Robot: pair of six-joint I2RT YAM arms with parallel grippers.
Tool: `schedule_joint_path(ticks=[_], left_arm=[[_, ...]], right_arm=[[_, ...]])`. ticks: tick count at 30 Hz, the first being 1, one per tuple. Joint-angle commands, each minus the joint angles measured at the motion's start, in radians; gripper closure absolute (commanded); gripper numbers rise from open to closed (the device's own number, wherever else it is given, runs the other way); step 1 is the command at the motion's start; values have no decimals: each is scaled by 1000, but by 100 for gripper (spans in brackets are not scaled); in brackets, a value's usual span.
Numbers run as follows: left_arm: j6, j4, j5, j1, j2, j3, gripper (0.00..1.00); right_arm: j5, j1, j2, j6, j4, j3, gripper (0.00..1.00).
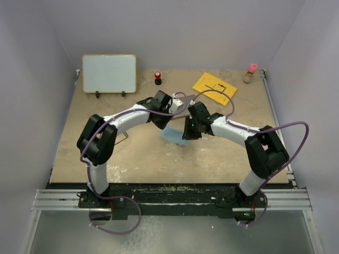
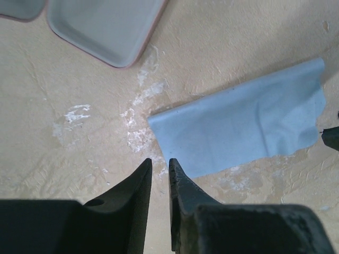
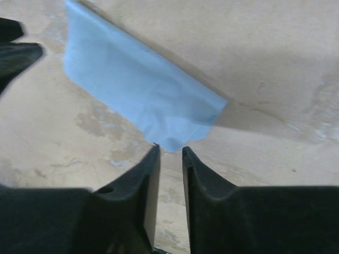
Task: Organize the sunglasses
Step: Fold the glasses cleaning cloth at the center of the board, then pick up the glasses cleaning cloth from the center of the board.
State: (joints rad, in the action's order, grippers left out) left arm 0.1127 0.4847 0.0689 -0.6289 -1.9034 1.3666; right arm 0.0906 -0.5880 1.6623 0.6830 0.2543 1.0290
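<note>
gaping narrowly: left tool (image 2: 160,161), right tool (image 3: 170,149)

Plain pale lavender-grey walls (image 1: 201,32) close in three sides, evenly and softly lit. Between them lies a tan, mottled, stone-look tabletop (image 1: 159,159) scuffed with chalky white patches (image 2: 140,137) — a silver slotted aluminium rail (image 1: 53,200) runs along its near edge.

Readable text: none in any view.
Yellow card (image 1: 214,88): thin dark line marks on its face; too small to make out as letters or a sign.
Bottle (image 1: 250,74): pink cap; any label too small to tell.
Board (image 1: 108,73): pale face, nothing legible on it.
</note>
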Motion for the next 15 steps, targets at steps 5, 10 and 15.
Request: schedule_joint_path(ticks=[5,10,15], left_arm=[[-26,-14,-41,14,-8,83,58],[-33,5,-43,23,-32,116,56],[-38,23,-37,43,-41,134,56]], right_arm=[[-139,22,7,68,124,24,54],[-149,38,46,43,123,59,51],[-142,43,113,15,125,109,54]])
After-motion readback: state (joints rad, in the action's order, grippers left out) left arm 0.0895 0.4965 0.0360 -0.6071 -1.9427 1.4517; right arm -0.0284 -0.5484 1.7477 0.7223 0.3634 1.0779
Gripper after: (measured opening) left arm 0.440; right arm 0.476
